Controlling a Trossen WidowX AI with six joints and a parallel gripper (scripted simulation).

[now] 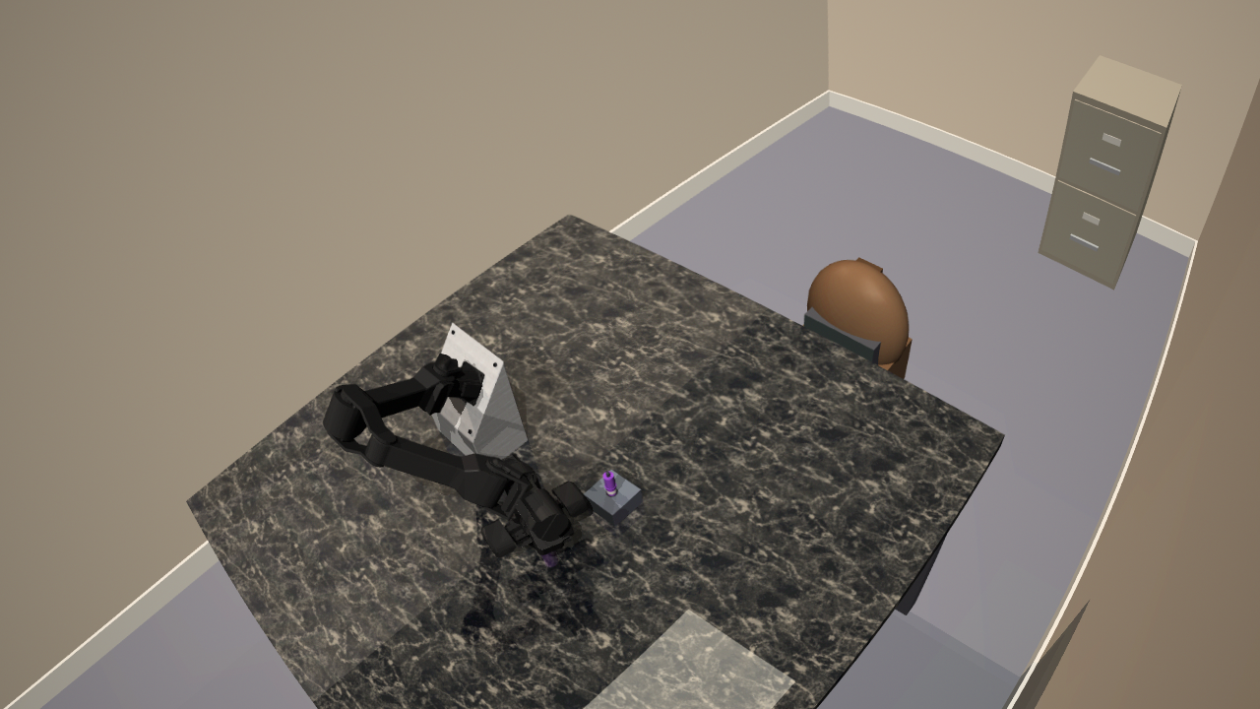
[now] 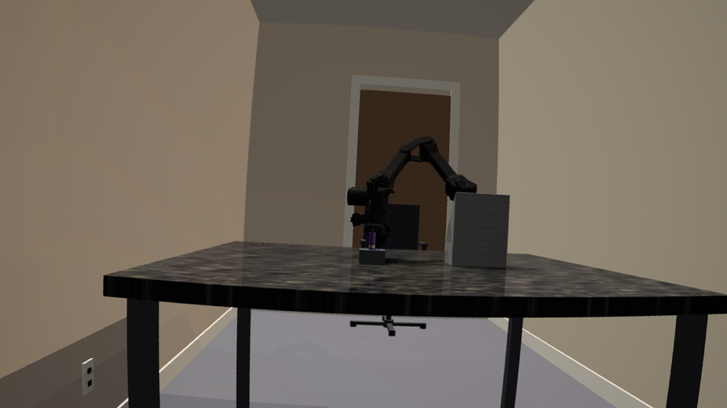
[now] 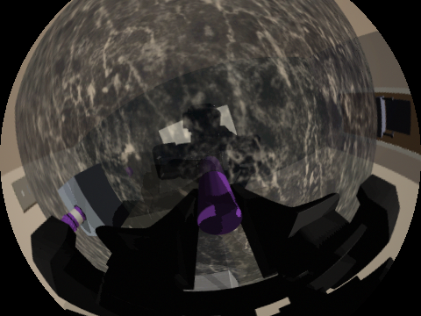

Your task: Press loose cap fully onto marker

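The purple marker [image 1: 608,482] [image 2: 371,238] [image 3: 74,219] stands upright in the small grey holder block [image 1: 615,503] [image 2: 371,256] [image 3: 94,196] on the dark marble table [image 1: 722,422]. My gripper [image 1: 547,550] [image 3: 214,191] is low over the table just left of the block and is shut on the purple cap [image 3: 217,205] [image 1: 551,558]. The cap stands upright between the black fingers; in the top view the gripper body hides most of it.
The arm's white mount block [image 1: 488,401] [image 2: 478,229] stands on the table behind the arm. A brown chair [image 1: 858,312] sits at the table's far edge, and a filing cabinet [image 1: 1109,171] stands in the room's corner.
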